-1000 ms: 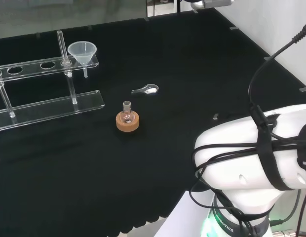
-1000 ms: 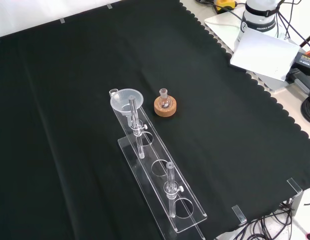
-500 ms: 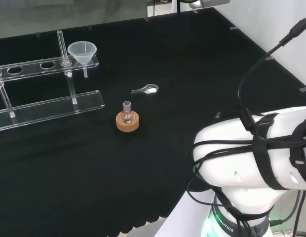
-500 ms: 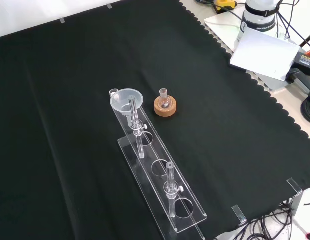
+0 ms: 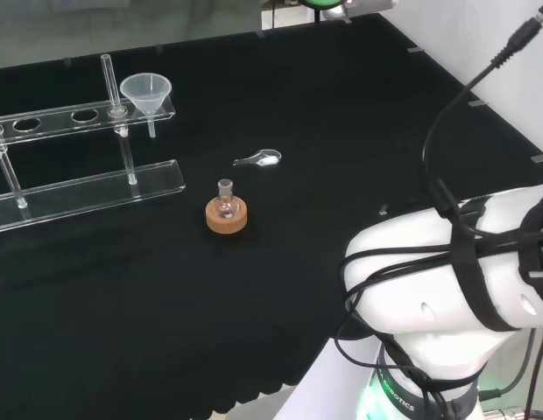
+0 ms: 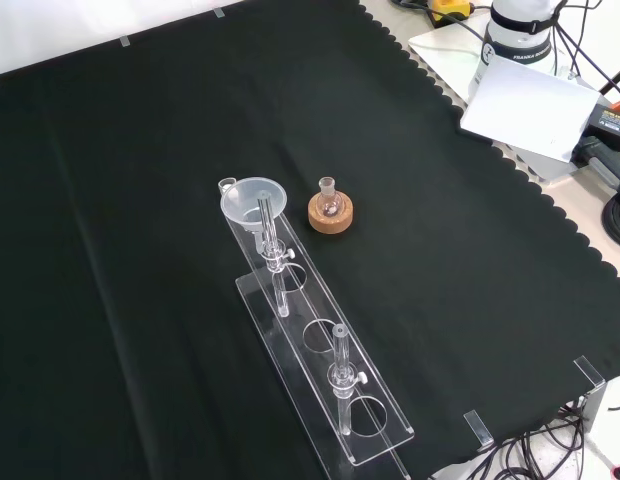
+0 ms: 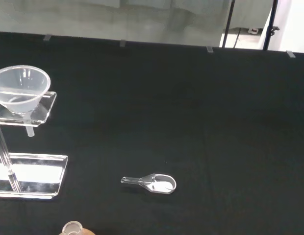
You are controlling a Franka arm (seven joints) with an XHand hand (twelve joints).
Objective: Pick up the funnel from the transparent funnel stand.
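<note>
**One funnel seated in its rack, arm at the frame's right**

One clear plastic cone-shaped funnel (image 5: 146, 92) sits in the upper left of the head view, resting in the end hole of the transparent two-tier funnel stand (image 5: 88, 184), its stem hanging down through the upper shelf. In the front view the funnel (image 6: 253, 200) is just left of centre, at the top end of the stand (image 6: 320, 350), which runs down toward the lower middle of the frame. Right of it in the head view, near centre, lies a small clear glass scoop (image 5: 258, 158) flat on the black cloth (image 5: 324, 105). Just below that stands a small round glass flask on a cork ring (image 5: 226, 215), well apart from the funnel. The white robot arm (image 5: 455, 289) fills the lower right. The fingers' state cannot be told.
</note>
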